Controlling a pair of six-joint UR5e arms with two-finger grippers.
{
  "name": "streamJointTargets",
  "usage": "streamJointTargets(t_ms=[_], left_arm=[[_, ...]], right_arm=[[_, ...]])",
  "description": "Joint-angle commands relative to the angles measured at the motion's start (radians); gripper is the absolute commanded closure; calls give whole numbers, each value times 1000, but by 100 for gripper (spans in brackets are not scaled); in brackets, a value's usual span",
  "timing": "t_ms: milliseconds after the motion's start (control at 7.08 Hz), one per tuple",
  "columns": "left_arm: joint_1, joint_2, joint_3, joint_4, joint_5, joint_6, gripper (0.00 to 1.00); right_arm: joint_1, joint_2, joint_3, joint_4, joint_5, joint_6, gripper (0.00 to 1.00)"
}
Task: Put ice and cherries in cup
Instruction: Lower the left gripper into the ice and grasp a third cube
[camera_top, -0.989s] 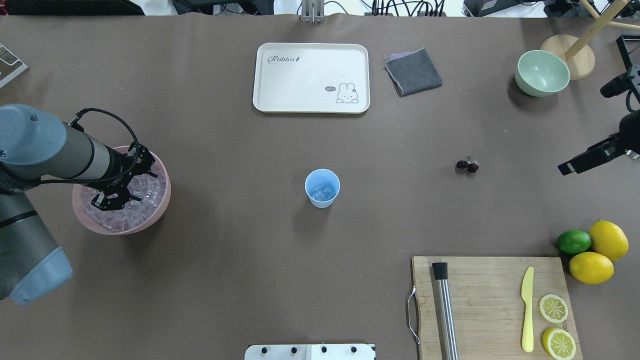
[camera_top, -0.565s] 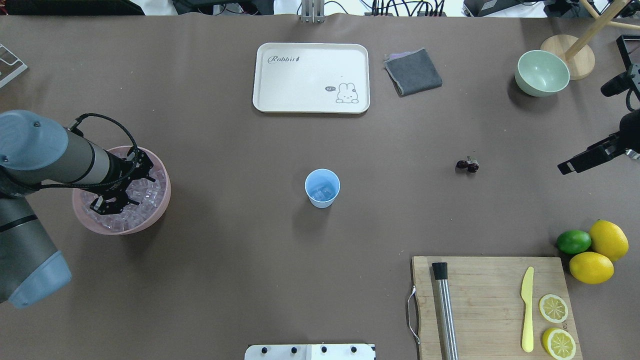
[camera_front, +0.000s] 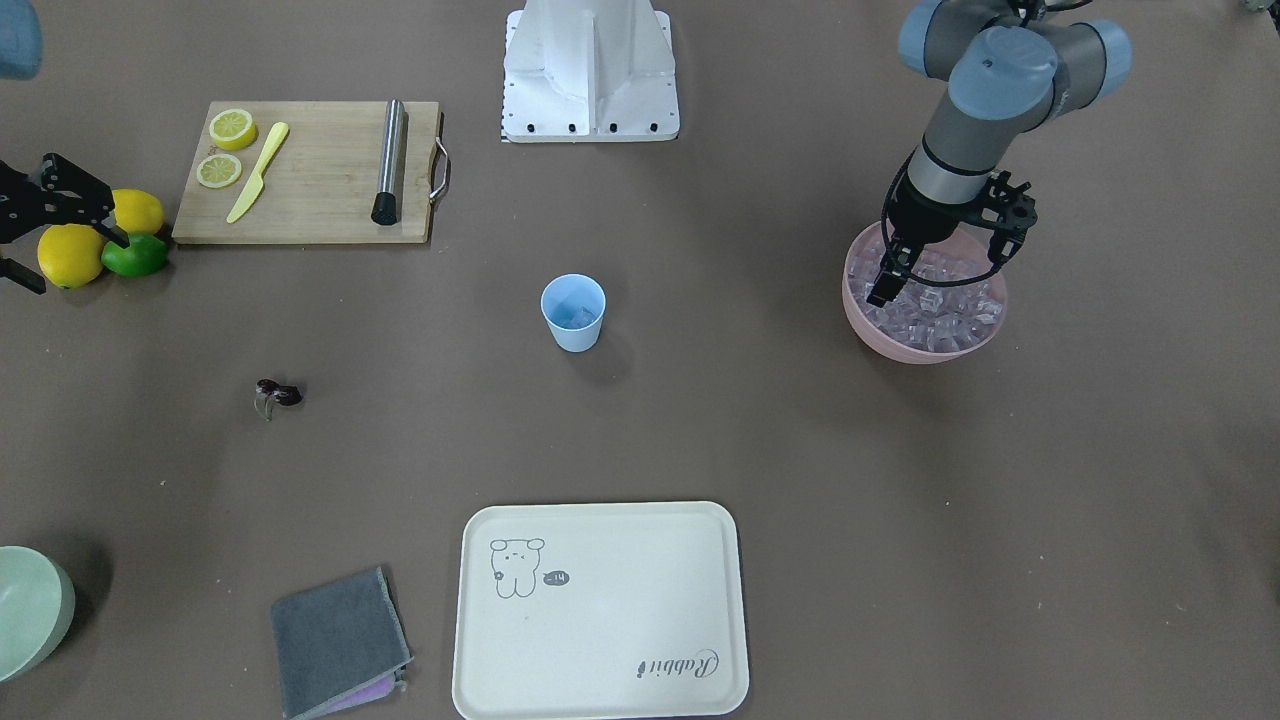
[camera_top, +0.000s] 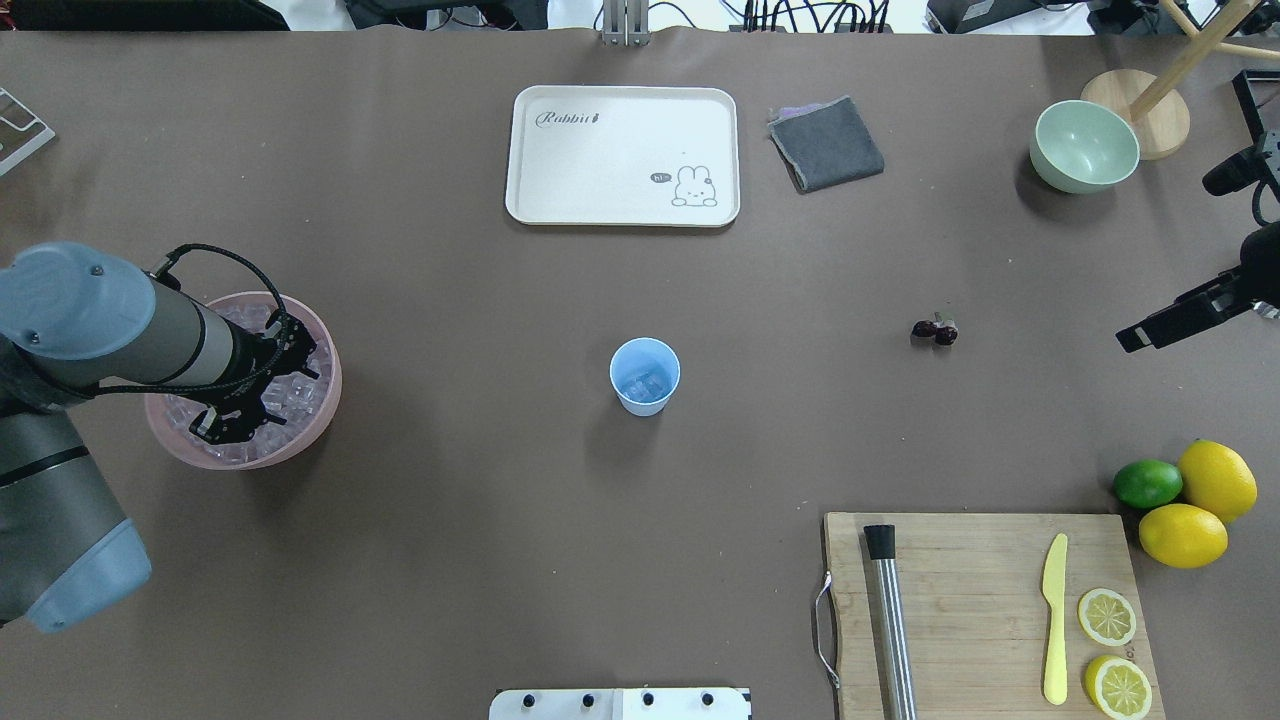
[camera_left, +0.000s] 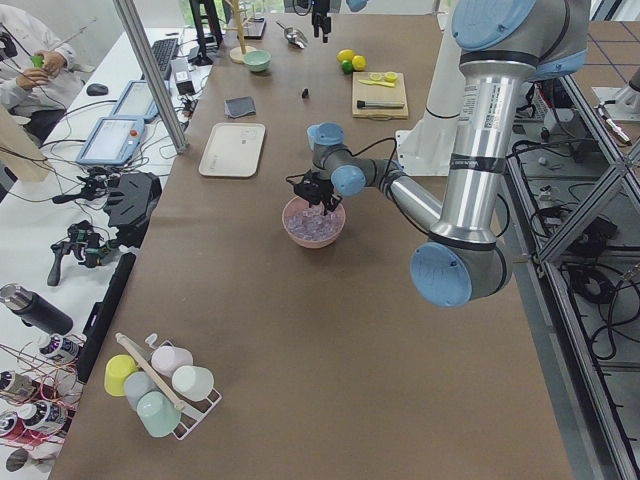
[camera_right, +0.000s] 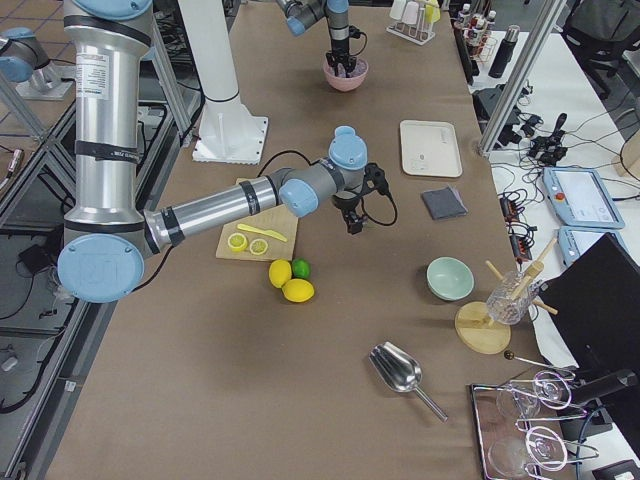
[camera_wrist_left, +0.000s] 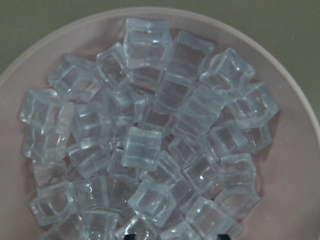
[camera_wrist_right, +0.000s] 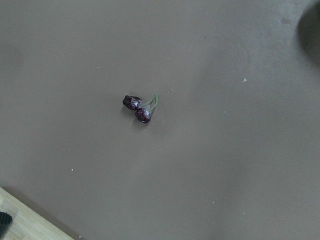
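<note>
Left wrist-mounted: gripper (camera_wrist_left: 177, 237) barely in frame

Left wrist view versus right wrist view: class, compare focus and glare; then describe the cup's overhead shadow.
Left wrist view: ice fairly sharp, small white glints. Right wrist view: cherries slightly soft, dark top-right corner. Overhead view: cup casts a faint, soft-edged shadow.

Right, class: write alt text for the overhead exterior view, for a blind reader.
The left gripper hangs open over ice in a pink bowl at the table's left. A light blue cup holding some ice stands mid-table; the cherries lie to its right.
</note>
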Motion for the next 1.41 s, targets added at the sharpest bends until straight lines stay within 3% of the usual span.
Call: streamJointTargets(t_ms=[0,141,424,848,989,1130,1272], left_arm=[[8,1,2,-1,3,-10,44],[8,3,5,-15,3,-10,55],[6,4,-7,-20,-2,-10,100],[-65,86,-180,-14,-83,22,100],[-82,72,-202,-11,-98,23,100],[-78,8,-201,-1,-97,14,100],[-63,-96,-195,85,-94,13,100]], right_arm=[[0,-6,3,2,1,0,1],[2,-11,3,3,2,0,1],[3,-17,4,5,2,0,1],[3,-23,3,8,10,0,1],[3,-23,4,8,39,3,1],[3,-21,4,8,36,11,1],[0,-3,4,0,26,52,1]])
